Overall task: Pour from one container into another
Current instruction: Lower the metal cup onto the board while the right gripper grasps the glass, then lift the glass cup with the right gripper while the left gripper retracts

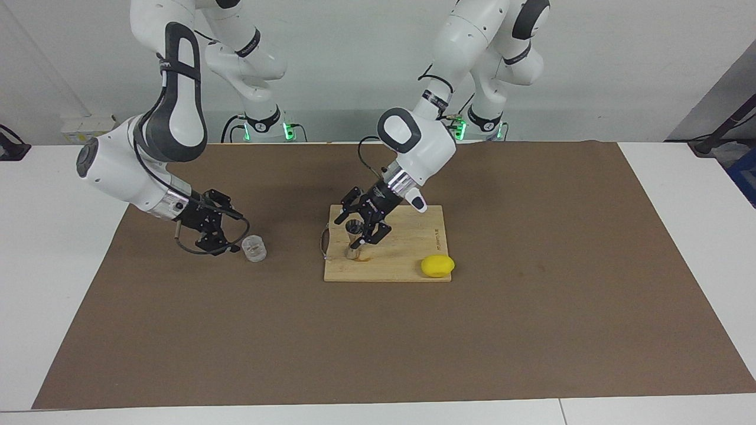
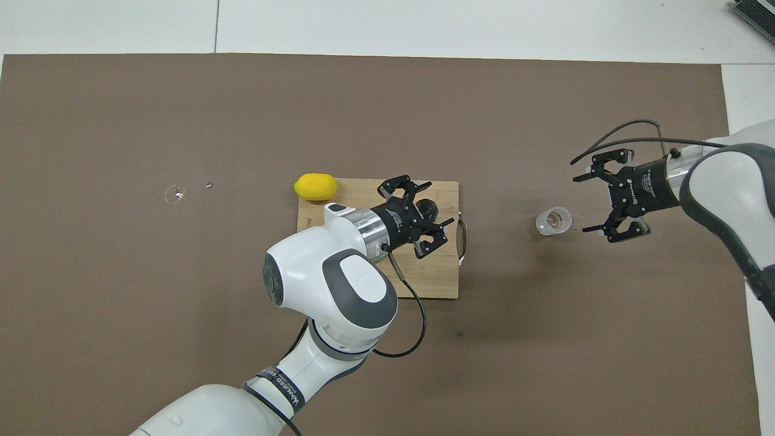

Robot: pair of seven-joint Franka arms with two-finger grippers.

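The clear glass cup (image 1: 254,248) stands upright on the brown mat toward the right arm's end of the table; it also shows in the overhead view (image 2: 554,221). My right gripper (image 1: 232,233) (image 2: 585,204) is open and empty, raised above the table beside the cup, its fingertips just short of it. The steel jigger (image 1: 353,242) (image 2: 428,209) stands upright on the wooden cutting board (image 1: 407,236). My left gripper (image 1: 350,231) (image 2: 441,203) is open, tilted down, with the jigger between its fingers. I cannot tell whether a finger touches it.
A yellow lemon (image 1: 437,266) (image 2: 315,186) lies at the board's corner, toward the left arm's end. The board (image 2: 436,278) has a metal handle (image 2: 463,239) on the cup's side. A small clear speck (image 2: 174,194) lies on the brown mat (image 1: 531,330).
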